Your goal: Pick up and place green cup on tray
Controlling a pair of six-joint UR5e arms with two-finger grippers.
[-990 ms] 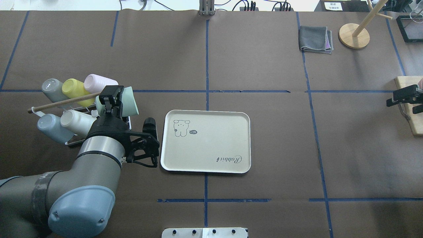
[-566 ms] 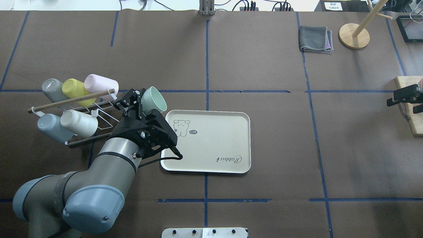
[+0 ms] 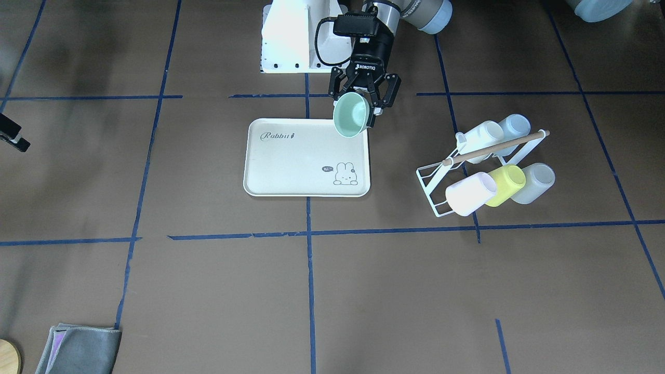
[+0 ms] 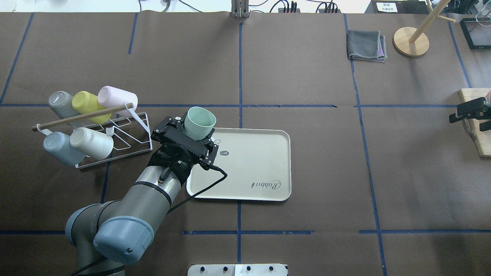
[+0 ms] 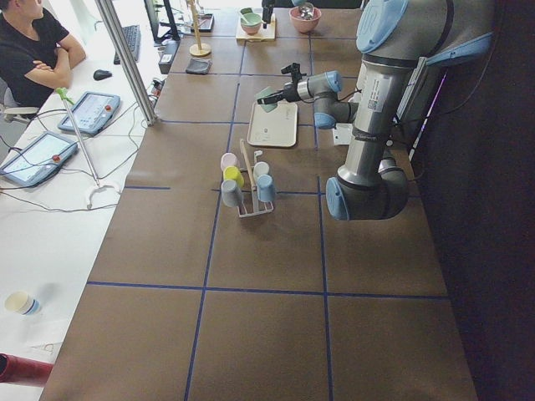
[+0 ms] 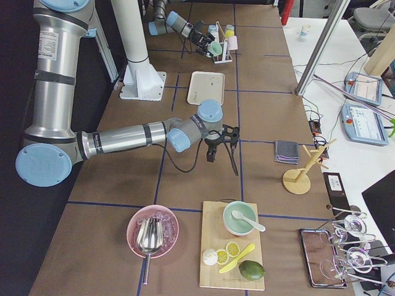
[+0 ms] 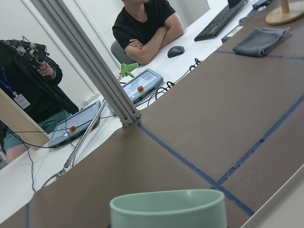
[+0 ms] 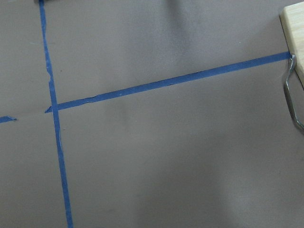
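The pale mint green cup (image 4: 198,122) hangs tilted, mouth up and away from the robot, over the far left corner of the cream tray (image 4: 253,165). My left gripper (image 4: 193,133) is shut on the cup's lower part. From the front, the cup (image 3: 351,115) sits between the black fingers (image 3: 385,98) above the tray's (image 3: 296,166) corner. Its rim (image 7: 168,209) fills the bottom of the left wrist view. My right gripper (image 4: 468,111) hovers at the table's far right edge; its jaws are unclear.
A white wire rack (image 4: 126,132) left of the tray holds grey, yellow-green, pink, pale blue and white cups on their sides. A folded grey cloth (image 4: 366,45) and a wooden stand (image 4: 411,41) lie at the far right. A wooden board (image 4: 479,126) sits by the right gripper.
My left arm has swung right from the rack to the tray's corner with the green cup. The cup has turned from lying sideways to mouth up. The right arm stayed still.
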